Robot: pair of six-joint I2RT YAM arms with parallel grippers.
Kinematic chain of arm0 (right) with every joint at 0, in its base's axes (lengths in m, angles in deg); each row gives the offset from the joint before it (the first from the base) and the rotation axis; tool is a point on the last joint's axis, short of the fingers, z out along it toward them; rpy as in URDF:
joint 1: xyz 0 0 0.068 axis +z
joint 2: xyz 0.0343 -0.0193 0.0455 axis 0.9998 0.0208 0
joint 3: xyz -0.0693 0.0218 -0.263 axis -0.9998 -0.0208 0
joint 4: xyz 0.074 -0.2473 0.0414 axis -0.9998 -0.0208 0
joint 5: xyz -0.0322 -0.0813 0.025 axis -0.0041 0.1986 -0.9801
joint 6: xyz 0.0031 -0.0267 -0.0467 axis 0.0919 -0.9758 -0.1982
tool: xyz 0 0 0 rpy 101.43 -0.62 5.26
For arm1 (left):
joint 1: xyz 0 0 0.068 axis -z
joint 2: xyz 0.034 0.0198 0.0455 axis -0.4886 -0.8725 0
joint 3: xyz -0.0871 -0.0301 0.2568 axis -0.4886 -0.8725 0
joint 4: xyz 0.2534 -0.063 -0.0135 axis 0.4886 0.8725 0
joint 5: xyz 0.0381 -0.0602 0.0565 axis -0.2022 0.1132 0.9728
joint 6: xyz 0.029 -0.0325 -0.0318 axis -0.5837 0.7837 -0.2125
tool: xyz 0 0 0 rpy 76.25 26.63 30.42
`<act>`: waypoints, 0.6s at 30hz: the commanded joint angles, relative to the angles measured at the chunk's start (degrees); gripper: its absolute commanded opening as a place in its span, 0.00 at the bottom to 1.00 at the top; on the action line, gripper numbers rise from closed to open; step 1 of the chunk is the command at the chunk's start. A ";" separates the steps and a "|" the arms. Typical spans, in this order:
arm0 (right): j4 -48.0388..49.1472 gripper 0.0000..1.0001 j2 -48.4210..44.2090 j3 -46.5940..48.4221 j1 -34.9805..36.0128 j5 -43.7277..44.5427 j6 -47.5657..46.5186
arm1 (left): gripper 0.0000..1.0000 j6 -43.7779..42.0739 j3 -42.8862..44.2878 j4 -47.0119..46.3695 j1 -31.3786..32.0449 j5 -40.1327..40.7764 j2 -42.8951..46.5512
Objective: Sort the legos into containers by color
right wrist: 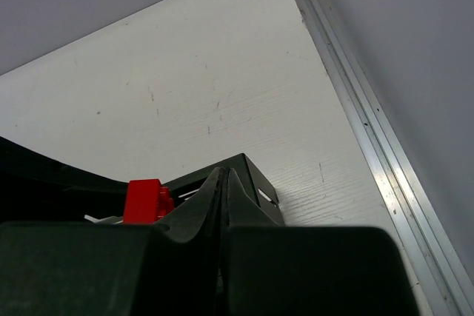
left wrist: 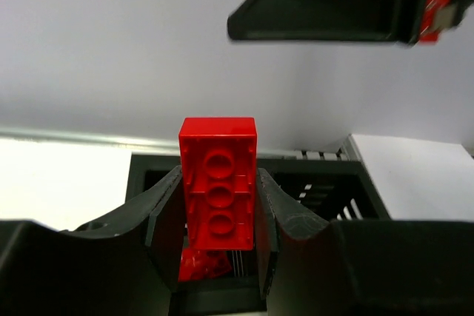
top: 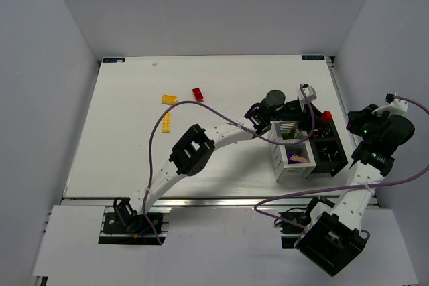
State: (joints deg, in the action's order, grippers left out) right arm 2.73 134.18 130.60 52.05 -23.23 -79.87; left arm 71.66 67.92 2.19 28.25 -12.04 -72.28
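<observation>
My left gripper [top: 320, 118] is shut on a red lego [top: 326, 116] and holds it over the far black compartment of the containers [top: 293, 171]. In the left wrist view the red lego [left wrist: 218, 194] stands upright between the fingers [left wrist: 167, 216], and another red piece [left wrist: 198, 266] lies in the black compartment [left wrist: 311, 183] below. My right gripper [top: 360, 121] is shut and empty just right of the containers. In the right wrist view its closed gripper [right wrist: 224, 183] sits beside the black compartment's corner [right wrist: 252, 175], with the held red lego [right wrist: 144, 199] to the left. A purple piece [top: 298, 157] lies in a white compartment.
A yellow-orange lego [top: 169, 98], a red lego [top: 198, 93] and a long yellow lego [top: 166, 122] lie on the white table [top: 127, 152] at the far left of centre. The left arm's purple cable [top: 201, 106] loops over them. The table's metal rail [right wrist: 370, 131] runs along the right.
</observation>
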 commanded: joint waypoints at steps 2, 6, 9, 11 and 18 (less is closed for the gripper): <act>2.76 0.00 -0.28 -0.39 -0.69 -1.49 -0.09 | 0.05 -1.56 -1.55 0.87 0.16 0.99 0.67; 2.84 0.00 -0.19 -0.47 -0.95 -1.67 -0.09 | 0.05 -1.56 -1.99 0.96 0.16 1.16 0.67; 2.76 0.00 -0.28 -0.47 -1.04 -1.67 -0.09 | 0.07 -1.56 -2.08 1.22 0.16 1.34 0.67; 2.93 0.00 -0.19 -0.56 -1.04 -1.85 -0.09 | 0.18 -1.56 -1.99 1.23 0.16 1.51 0.76; 3.02 0.00 -0.19 -0.74 -1.13 -2.99 -0.27 | 0.60 -1.30 -1.21 1.66 0.16 1.60 0.94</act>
State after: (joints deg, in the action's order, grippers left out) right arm 2.90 134.18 130.57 51.27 -24.78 -79.87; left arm 70.57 65.91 3.70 28.25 -10.79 -73.24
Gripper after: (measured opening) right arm 0.013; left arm 0.572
